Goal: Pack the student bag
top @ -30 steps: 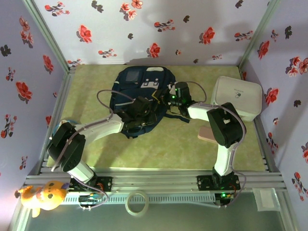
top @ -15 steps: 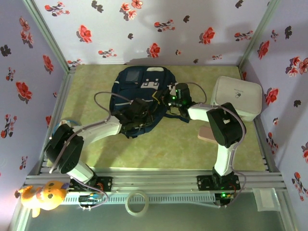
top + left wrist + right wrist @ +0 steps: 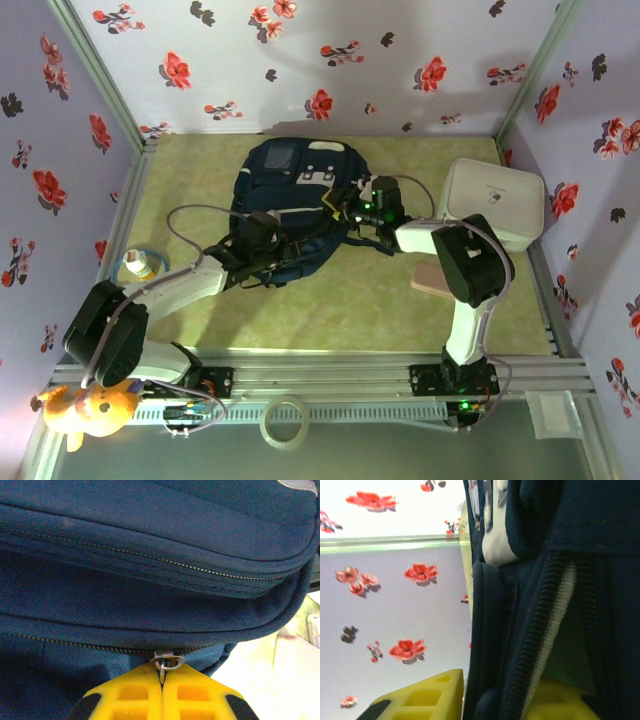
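Pinching zipper pull (image 3: 167, 661) of student bag (image 3: 290, 185): left gripper (image 3: 162, 675), clamped; right gripper (image 3: 497, 682) straddles bag edge, hold unclear.

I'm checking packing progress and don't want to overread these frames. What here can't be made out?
- Inside of the student bag: top external, its own fabric covers it.
- Right gripper grip: right wrist, bag fabric sits between the jaws and the bottom edge cuts them off, so pinching or loose is unclear.
- Flat tan thing: top external, the right arm overlaps it; too small to identify.
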`<state>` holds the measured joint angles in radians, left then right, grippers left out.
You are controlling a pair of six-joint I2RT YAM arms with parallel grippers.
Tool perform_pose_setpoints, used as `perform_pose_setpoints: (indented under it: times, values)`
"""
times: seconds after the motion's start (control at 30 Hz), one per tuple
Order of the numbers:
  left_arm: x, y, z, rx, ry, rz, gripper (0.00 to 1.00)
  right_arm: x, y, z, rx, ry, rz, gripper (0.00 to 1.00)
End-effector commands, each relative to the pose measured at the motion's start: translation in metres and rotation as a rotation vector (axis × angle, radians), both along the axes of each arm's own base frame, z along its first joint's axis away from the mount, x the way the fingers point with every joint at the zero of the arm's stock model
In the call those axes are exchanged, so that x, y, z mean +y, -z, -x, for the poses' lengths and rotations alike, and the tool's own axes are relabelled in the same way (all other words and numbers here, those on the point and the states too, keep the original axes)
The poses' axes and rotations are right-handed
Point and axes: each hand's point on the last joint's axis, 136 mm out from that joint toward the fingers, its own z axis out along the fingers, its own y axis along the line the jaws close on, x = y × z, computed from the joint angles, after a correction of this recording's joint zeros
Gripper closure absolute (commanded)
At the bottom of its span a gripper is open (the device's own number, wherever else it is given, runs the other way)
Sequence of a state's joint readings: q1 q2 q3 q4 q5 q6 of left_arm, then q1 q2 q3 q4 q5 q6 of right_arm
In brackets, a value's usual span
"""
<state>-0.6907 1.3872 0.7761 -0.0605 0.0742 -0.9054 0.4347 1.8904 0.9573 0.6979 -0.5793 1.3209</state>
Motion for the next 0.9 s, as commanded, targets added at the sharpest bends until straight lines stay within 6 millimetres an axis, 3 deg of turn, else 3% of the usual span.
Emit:
perform_pose_setpoints:
  times: [0.0,0.17,0.3,0.53,0.87]
  values:
    - [-0.028,-0.029,-0.012,-0.095,0.092,0.065,1.0,-0.019,-0.039,-0.008,-0.08,0.082,-0.078,0.61]
    - [-0.056,-0.04,-0.007,-0.141,0.205,0.053,1.0,-0.022,-0.037,0.017,-0.003,0.06,-0.096,0.48]
    - [-0.071,-0.04,-0.007,-0.151,0.25,0.05,1.0,-0.022,-0.034,0.038,0.03,0.047,-0.056,0.45]
    - [-0.089,-0.039,-0.005,-0.152,0.306,0.059,1.0,-0.023,-0.015,0.065,0.085,0.061,0.167,0.38]
    - [-0.09,-0.035,-0.003,-0.143,0.32,0.046,1.0,-0.006,-0.01,0.067,0.068,0.062,0.267,0.43]
